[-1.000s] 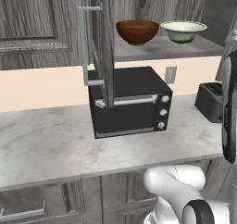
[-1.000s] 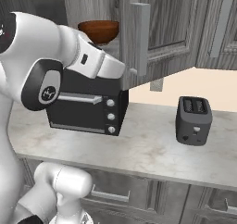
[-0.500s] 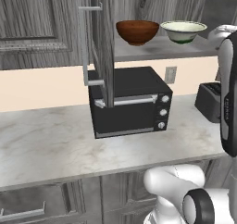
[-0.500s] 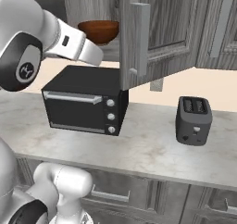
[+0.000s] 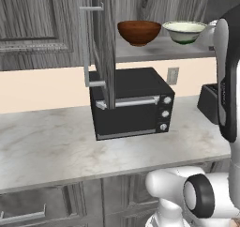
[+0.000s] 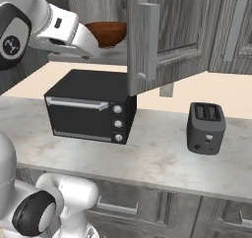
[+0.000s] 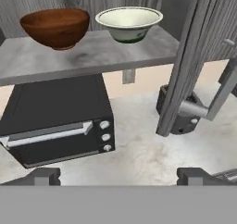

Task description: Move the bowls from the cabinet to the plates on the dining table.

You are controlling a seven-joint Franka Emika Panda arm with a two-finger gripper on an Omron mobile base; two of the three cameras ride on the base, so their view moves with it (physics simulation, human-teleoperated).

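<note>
From my seat, the cabinet (image 5: pixel 101 43) stands open over the counter (image 5: pixel 47 146), its left door (image 5: pixel 104 48) swung out edge-on toward me. On its grey shelf (image 7: pixel 88 54) the brown wooden bowl (image 7: pixel 55 26) sits to the left and the cream-green bowl (image 7: pixel 129 21) just beside it to the right, apart from each other, both upright. Below the shelf sits the black toaster oven (image 5: pixel 131 102), and further right the dark toaster (image 6: pixel 205 128) stands on the counter under the right door (image 6: pixel 162 35).

Over the last second my arm has swung up: in the right base view its forearm now reaches across in front of the brown bowl, higher than before, and in the left base view it has risen along the right edge. The bowls have not moved. My gripper (image 7: pixel 118 176) hangs in front of the shelf, fingers (image 7: pixel 44 176) spread wide, holding nothing.
</note>
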